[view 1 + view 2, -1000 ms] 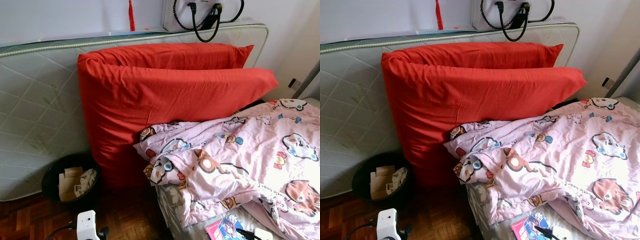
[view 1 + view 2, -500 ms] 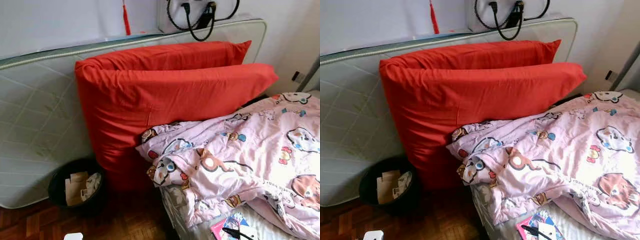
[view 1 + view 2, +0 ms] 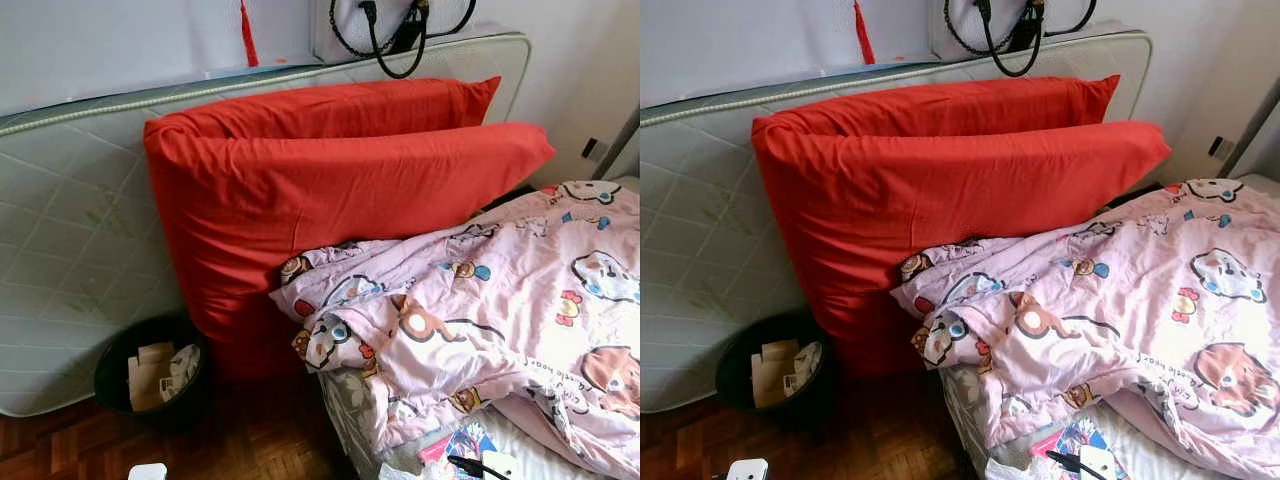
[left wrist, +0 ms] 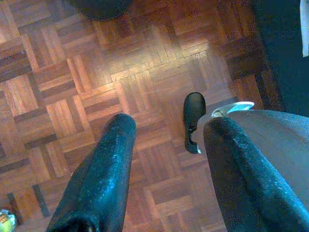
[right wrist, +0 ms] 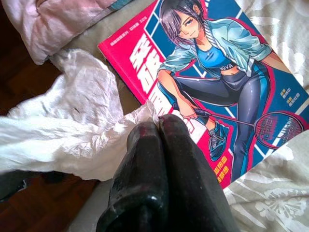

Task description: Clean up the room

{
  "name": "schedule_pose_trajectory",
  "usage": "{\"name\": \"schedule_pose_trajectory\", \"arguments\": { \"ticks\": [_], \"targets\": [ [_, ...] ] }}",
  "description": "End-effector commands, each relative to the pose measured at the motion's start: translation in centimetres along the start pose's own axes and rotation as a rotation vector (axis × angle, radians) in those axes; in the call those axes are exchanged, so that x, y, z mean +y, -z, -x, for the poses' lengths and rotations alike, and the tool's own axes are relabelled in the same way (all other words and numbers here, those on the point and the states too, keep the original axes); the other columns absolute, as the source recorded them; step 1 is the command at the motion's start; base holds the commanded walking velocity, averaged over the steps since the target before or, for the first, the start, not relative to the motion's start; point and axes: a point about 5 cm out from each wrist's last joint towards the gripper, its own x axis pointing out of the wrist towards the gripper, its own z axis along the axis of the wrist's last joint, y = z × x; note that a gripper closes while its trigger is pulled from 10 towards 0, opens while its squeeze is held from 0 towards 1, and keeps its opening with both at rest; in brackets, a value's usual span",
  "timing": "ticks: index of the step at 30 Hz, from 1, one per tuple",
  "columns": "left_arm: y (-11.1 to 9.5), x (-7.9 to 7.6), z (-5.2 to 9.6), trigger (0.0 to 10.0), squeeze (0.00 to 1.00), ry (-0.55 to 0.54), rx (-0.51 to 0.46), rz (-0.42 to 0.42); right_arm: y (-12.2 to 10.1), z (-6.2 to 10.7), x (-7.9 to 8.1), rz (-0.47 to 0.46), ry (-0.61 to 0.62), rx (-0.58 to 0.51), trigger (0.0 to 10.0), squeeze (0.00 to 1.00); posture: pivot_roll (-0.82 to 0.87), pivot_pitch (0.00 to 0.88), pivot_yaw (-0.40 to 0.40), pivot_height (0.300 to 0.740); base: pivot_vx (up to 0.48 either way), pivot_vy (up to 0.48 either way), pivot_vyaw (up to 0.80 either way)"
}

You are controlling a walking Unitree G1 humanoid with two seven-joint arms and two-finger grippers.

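At the bottom right of your head view, the right gripper sits at the near edge of the bed. Its two black fingers are pressed together on a crumpled white tissue, which spreads out from the fingertips over the mattress edge and overlaps the corner of a red-and-blue magazine. The magazine lies flat on the grey patterned sheet, its cover showing a drawn figure with a badminton racket.

The left gripper hangs over the parquet floor with its fingers spread and nothing between them. A black shoe-like object lies on the floor beyond the fingertips.

In the middle of your head view, a pink cartoon-print duvet is bunched across the bed. At lower left, a black waste bin holding paper scraps stands on the floor, touching the lower corner of the folded red cushion.

Farther back, the folded red cushion leans against an upright quilted mattress. At the top edge, the black handles of a white bag hang down.
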Motion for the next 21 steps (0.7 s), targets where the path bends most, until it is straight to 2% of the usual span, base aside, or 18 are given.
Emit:
{"name": "schedule_pose_trajectory", "arguments": {
  "ticks": [1, 21],
  "targets": [
    [0.18, 0.23, 0.07, 10.0, 0.0, -0.004, 0.014, -0.012, -0.12, -0.02, 0.06, -0.007, 0.005, -0.004, 10.0, 0.0, 0.04, 0.01, -0.011, 0.74, 0.0, 0.0, 0.0],
    [0.3, 0.41, 0.11, 10.0, 0.0, -0.007, 0.027, -0.023, -0.1, -0.04, 0.34, -0.012, -0.017, -0.005, 10.0, 0.0, 0.05, 0.0, -0.001, 0.74, 0.0, 0.0, 0.0]
  ]
}}
